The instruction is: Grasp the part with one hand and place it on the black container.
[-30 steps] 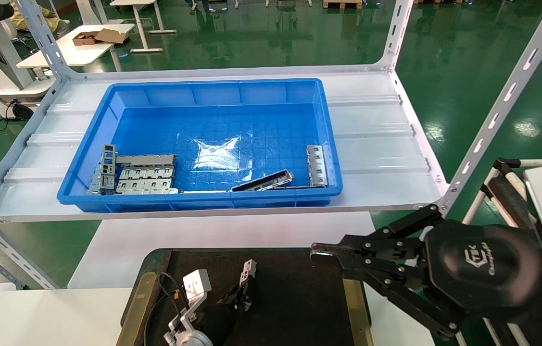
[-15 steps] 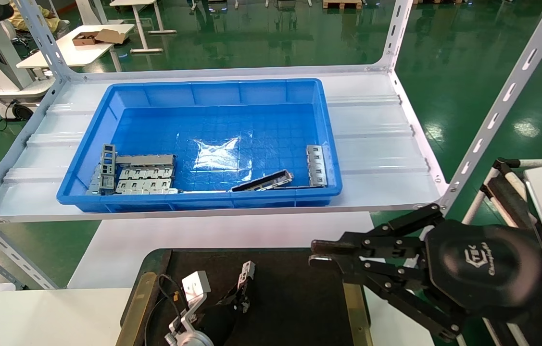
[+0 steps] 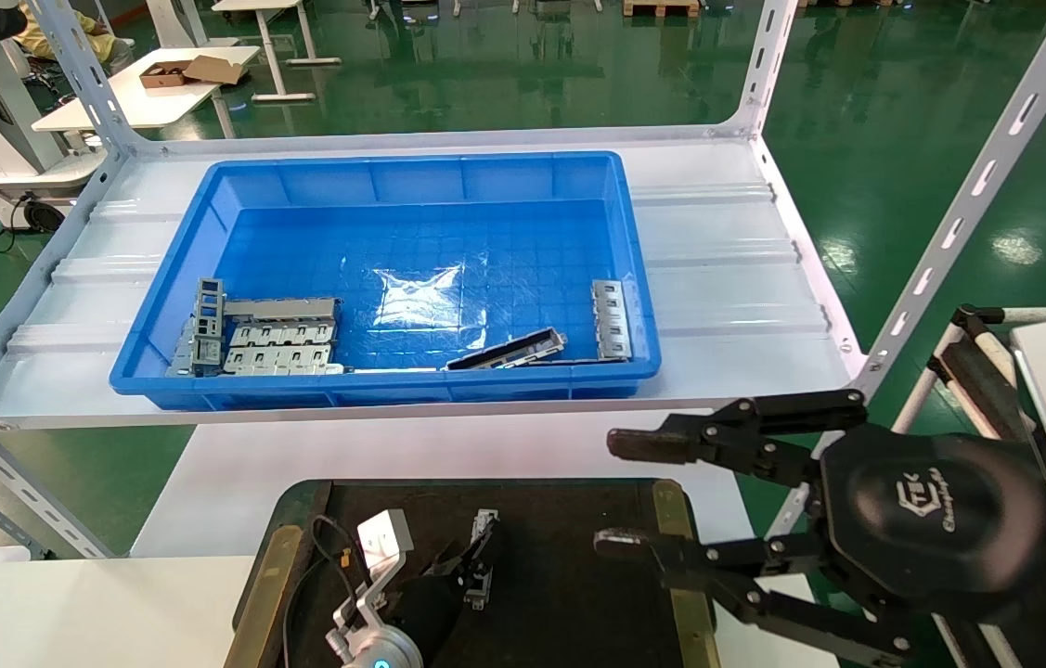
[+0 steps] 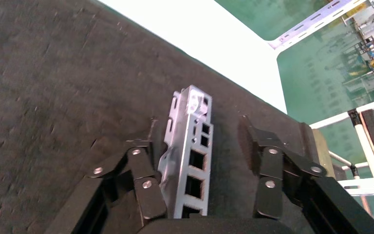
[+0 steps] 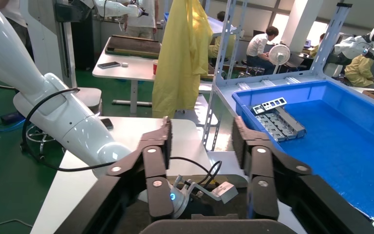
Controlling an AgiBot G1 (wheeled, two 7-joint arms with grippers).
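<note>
The part point(image 4: 191, 156), a silver-grey bar with square windows, lies on the black container point(image 4: 53, 87) between the fingers of my left gripper point(image 4: 197, 131). The jaws are spread. One finger point(image 4: 143, 183) touches the part's side and the other stands clear of it. In the head view the left gripper point(image 3: 476, 561) and the part point(image 3: 483, 549) are low over the black container point(image 3: 578, 575). My right gripper point(image 3: 613, 492) hovers open and empty over the container's right brass strip; it is also open in its own wrist view point(image 5: 200, 126).
The blue bin point(image 3: 393, 385) stands on the white shelf point(image 3: 745, 269) behind the container. It holds flat slotted plates point(image 3: 277, 345), a dark channel piece point(image 3: 506, 350) and another windowed bar point(image 3: 611, 320). A slotted shelf post point(image 3: 949, 232) rises on the right.
My right gripper was shut and has opened partly. My left gripper has shifted slightly forward and up, and the part now sits lower on the container.
</note>
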